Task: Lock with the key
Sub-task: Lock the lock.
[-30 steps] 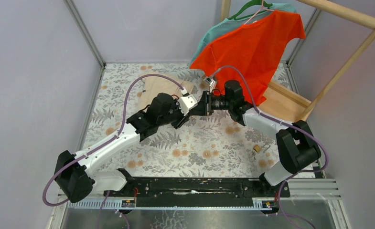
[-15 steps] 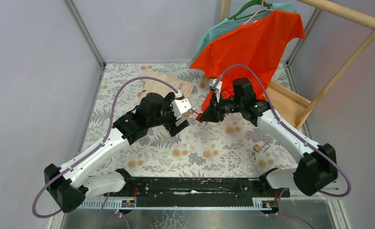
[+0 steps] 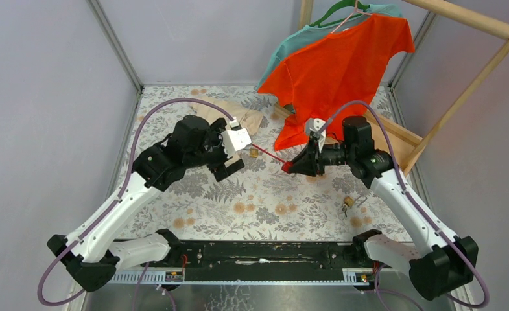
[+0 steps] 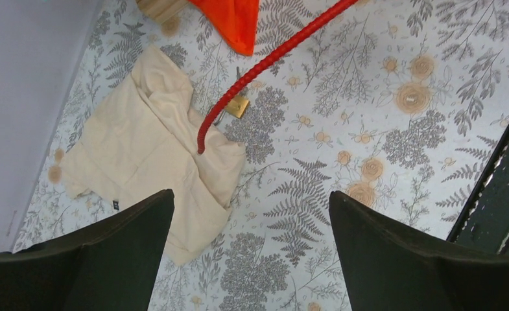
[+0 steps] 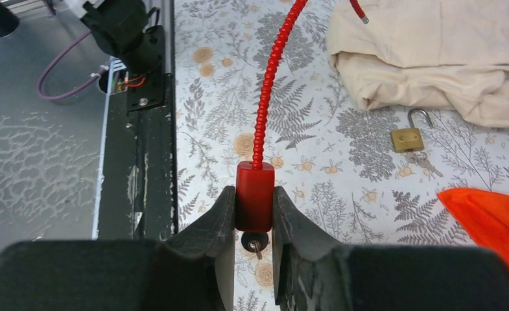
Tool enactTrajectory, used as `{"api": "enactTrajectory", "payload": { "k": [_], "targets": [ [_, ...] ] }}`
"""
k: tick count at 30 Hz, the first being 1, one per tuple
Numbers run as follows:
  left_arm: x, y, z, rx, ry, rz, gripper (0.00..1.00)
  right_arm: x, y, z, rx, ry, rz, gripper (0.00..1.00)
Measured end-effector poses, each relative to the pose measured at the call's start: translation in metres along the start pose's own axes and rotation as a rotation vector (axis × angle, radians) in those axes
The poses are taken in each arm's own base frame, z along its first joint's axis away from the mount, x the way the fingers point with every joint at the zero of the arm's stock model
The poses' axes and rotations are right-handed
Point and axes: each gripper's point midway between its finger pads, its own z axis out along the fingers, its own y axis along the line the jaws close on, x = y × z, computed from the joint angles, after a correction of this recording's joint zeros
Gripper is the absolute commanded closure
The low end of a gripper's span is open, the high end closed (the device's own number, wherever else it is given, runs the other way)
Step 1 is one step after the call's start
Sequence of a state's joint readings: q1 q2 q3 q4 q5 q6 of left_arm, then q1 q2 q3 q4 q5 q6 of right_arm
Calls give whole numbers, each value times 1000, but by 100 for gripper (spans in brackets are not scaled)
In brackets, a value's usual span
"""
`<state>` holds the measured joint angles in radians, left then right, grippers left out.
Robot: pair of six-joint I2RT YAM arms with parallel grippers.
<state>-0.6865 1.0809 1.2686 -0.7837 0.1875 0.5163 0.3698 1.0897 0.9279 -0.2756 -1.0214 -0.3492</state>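
Note:
My right gripper [image 5: 253, 194] is shut on the red lock body [image 5: 254, 196] of a cable lock, held above the table. A black-headed key [image 5: 252, 242] sticks out of the body's underside, between the jaws. The ribbed red cable [image 5: 268, 84] curves away from the body, and its free end [image 4: 200, 149] hangs loose over the beige cloth [image 4: 154, 149]. In the top view the right gripper [image 3: 292, 167] is at mid-table, with the cable [image 3: 271, 155] stretching left toward my left gripper [image 3: 237, 157]. My left gripper [image 4: 250, 194] is open with nothing between its fingers.
A small brass padlock [image 5: 407, 138] with an open shackle and keys [image 5: 424, 161] lies beside the cloth. A second brass padlock [image 3: 349, 202] lies near the right arm. An orange shirt [image 3: 342, 65] hangs from the wooden rack [image 3: 394, 133]. The black base rail [image 3: 258, 253] runs along the near edge.
The left gripper has opened, let go of the cable lock and drawn back left. The right arm has carried the lock body rightward, so the two grippers are now apart.

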Motion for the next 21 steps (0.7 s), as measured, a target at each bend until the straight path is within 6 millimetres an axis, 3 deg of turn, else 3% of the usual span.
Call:
{"api": "enactTrajectory", "payload": {
  "k": [6,13,21],
  "targets": [
    [9,-2,3,34,56,16,13,-4,22,-14,-34,-14,-76,100],
    [24,-4,7,72,117,53,24,1,35,-28,-45,-25,-124,100],
    [21,-3,21,127,135,100,26,7,47,-29,-109,-25,-120,100]
  ]
}}
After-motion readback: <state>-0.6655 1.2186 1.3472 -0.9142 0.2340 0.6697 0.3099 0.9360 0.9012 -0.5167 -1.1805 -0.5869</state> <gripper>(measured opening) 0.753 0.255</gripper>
